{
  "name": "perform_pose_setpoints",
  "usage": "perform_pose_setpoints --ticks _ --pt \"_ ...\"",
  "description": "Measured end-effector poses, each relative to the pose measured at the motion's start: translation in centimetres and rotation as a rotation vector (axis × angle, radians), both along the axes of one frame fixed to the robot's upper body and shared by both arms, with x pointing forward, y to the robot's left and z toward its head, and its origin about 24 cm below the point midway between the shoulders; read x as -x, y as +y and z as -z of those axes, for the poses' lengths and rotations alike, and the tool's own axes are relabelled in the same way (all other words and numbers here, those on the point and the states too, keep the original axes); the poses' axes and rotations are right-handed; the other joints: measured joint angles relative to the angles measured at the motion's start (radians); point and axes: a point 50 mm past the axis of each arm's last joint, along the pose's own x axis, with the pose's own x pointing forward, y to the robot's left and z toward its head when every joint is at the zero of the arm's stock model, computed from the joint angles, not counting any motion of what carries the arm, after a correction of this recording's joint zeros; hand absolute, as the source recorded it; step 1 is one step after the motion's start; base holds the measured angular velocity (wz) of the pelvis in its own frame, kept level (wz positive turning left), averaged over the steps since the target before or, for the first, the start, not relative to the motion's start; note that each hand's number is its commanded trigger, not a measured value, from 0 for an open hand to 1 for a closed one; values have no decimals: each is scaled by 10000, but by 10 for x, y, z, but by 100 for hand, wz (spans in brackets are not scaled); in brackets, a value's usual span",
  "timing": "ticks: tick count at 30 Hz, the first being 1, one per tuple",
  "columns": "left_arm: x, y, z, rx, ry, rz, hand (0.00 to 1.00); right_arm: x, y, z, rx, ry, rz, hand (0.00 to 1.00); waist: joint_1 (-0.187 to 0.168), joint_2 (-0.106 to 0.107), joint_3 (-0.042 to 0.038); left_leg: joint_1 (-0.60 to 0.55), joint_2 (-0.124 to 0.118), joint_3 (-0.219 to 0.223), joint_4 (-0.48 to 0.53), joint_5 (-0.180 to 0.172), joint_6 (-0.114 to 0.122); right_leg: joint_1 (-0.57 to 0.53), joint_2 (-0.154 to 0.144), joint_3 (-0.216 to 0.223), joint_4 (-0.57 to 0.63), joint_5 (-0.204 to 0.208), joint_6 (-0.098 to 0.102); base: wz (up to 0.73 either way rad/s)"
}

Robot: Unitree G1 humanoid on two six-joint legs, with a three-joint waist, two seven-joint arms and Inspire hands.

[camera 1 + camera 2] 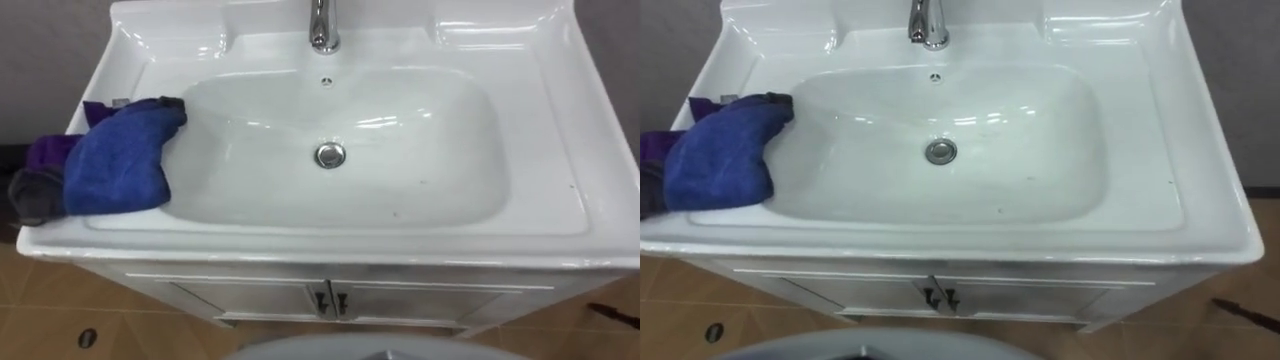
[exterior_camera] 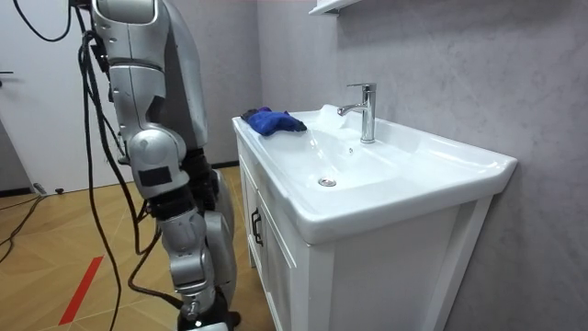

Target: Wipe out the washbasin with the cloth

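Basin (image 1: 400,190) sits white and glossy in a cabinet top, drain (image 1: 330,154) at the bowl's centre, tap (image 1: 323,25) behind it at the back rim. Bowl holds no standing water and no loose items; a few small dark specks show on the right slope. Blue cloth (image 1: 120,160) lies bunched on the surface at the robot's left rim, its front corner hanging over the bowl's edge. A purple and grey mass shows under and left of the cloth; that is more fabric, not a hand, and the state of either hand's fingers cannot be told.

Robot stands upright close in front of the cabinet in the room view.

Scene fits either a cloth waiting before wiping or one set aside after it.

Judgement on wiping well: the cloth should lie flat under the palm, strokes overlapping from rim down toward the drain, with attention to the specked right slope and the area round the tap base.
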Motion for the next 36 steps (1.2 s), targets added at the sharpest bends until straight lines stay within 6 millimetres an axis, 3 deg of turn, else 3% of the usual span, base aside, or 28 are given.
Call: perform_pose_setpoints --ticks 3,5,14,20,36 --pt "-4 -2 3 494 -108 930 0 3 2 1 -99 99 64 0 -161 -152 15 30 3 39 -2 -1 0 13 8 53 -13 0 0 -5" --pt "-9 -5 5 984 25 2260 0 5 3 1 -171 187 -33 0 -207 -226 81 77 17 192 -2 -4 2 21 21 140 -11 0 0 -12" --pt "-45 -18 16 2177 361 6092 0 8 15 5 -474 419 -273 0 -634 -260 101 122 2 356 -146 -52 69 -22 31 211 -12 -37 70 -3" --pt "-44 -27 20 3229 390 6536 0 12 22 7 -655 645 -189 0 -960 -412 86 132 8 567 -52 -52 71 -23 27 286 -14 -34 74 -6" --pt "-42 -37 24 4498 674 6921 0 9 24 8 -711 798 -199 0 -988 -365 104 156 25 601 -3 -107 130 -50 65 507 23 -9 98 -1"
